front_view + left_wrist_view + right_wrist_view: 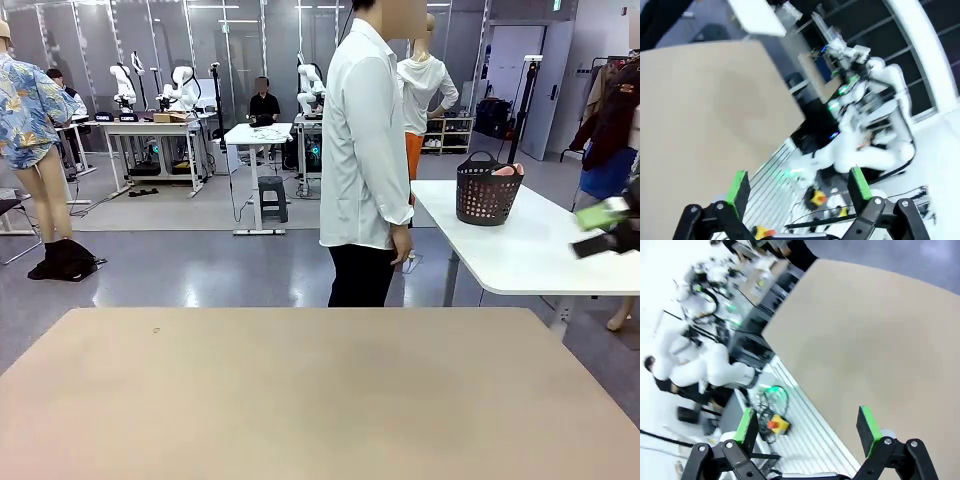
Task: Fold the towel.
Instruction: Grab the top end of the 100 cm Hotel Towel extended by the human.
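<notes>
Sitting in basket (483, 195), towel (506, 170), picture-left of R hand (592, 230), apart, jaws wide.

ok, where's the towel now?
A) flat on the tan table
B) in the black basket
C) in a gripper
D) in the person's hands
B: the towel pokes out of the basket on the white table.

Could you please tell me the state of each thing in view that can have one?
Left tool: open, empty.
Right tool: open, empty.
Basket: upright on the white table, handle raised.
Towel: bunched inside the basket, not folded.
</notes>
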`<state>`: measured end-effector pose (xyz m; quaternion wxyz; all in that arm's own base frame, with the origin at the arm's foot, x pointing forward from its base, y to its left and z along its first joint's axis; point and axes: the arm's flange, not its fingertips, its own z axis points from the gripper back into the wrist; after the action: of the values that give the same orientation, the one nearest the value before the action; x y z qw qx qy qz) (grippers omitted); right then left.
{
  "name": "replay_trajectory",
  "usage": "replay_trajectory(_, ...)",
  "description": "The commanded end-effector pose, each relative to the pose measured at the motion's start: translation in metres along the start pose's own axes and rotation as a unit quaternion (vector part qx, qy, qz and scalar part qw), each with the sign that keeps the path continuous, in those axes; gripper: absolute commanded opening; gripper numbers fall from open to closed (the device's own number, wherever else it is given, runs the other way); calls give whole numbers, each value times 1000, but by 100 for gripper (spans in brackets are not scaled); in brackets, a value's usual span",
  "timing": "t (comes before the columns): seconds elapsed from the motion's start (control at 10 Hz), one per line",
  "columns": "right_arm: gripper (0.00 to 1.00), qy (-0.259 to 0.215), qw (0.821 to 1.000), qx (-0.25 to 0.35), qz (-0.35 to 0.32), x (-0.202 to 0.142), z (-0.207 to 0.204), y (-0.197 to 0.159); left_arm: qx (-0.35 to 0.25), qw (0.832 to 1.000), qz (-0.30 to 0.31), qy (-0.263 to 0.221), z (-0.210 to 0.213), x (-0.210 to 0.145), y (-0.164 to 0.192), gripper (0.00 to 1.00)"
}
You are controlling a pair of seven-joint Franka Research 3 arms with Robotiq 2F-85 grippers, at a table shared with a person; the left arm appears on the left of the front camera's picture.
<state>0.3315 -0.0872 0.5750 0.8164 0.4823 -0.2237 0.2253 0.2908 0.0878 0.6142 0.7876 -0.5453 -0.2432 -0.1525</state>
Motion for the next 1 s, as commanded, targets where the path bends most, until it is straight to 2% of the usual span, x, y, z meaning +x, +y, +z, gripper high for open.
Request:
replay_trajectory(0.0,100,-69,996,37,-30,-28,38,-34,-28,996,29,-74,46,-26,35,100)
replay_trajectory(0.2,100,-117,991,44,-53,-67,72,-52,-19,989,42,-140,90,-57,55,100)
replay_trajectory(0.4,100,-146,986,37,-66,-90,91,-57,-7,983,50,-176,117,-81,65,100)
replay_trajectory(0.6,100,-159,985,25,-70,-95,96,-53,10,980,63,-186,125,-86,67,100)
replay_trajectory(0.7,100,-150,986,9,-69,-89,89,-52,18,983,54,-177,121,-82,65,100)
replay_trajectory(0.8,100,-154,984,28,-82,-100,106,-59,9,980,71,-187,133,-92,72,100)
replay_trajectory(0.9,100,-154,984,28,-82,-100,106,-59,9,980,71,-187,133,-92,72,100)
